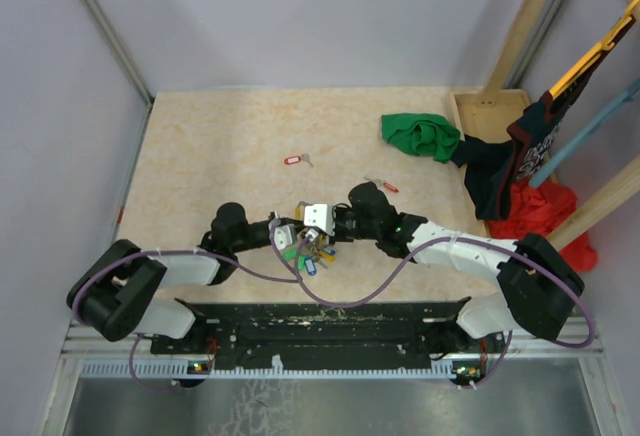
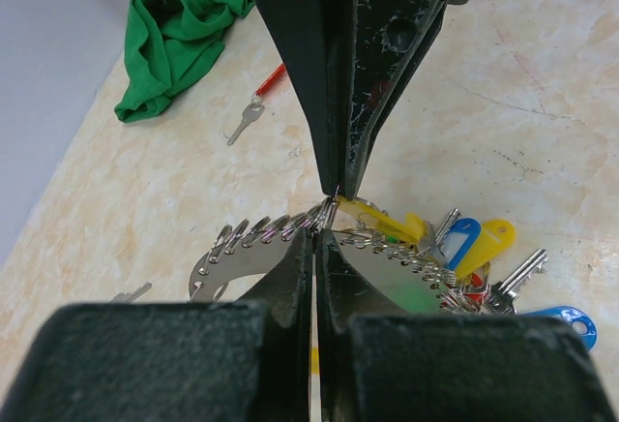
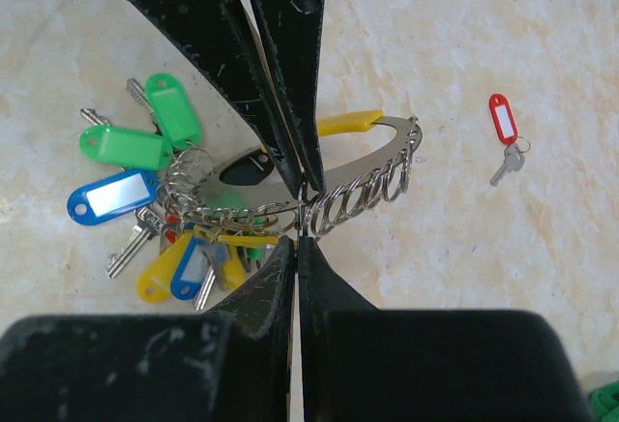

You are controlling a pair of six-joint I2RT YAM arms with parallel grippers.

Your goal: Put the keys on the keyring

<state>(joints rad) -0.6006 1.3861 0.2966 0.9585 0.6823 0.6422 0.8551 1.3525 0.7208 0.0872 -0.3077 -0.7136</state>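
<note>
Looking down at the table [image 1: 200,156], I see both arms meet in the lower middle of the top view, right over the keyring [image 3: 353,197]. The left gripper [image 2: 315,248] is squeezed shut, and so is the right gripper [image 3: 295,253]. Their tips seem to nip the thin wire of the ring from two sides, in the middle of both wrist views. I cannot tell if one of the keys sits between them.

I think this is the step where a key gets slid onto the ring. Next, one side must hold the ring steady while the other pushes gently along the wire.

A key with a red tag [image 3: 502,120] and a thin red-headed key [image 2: 259,98] lie apart from the ring. The blue tag [image 3: 111,196], green tag [image 3: 126,146] and yellow tag [image 3: 164,272] show no words I can read.
</note>
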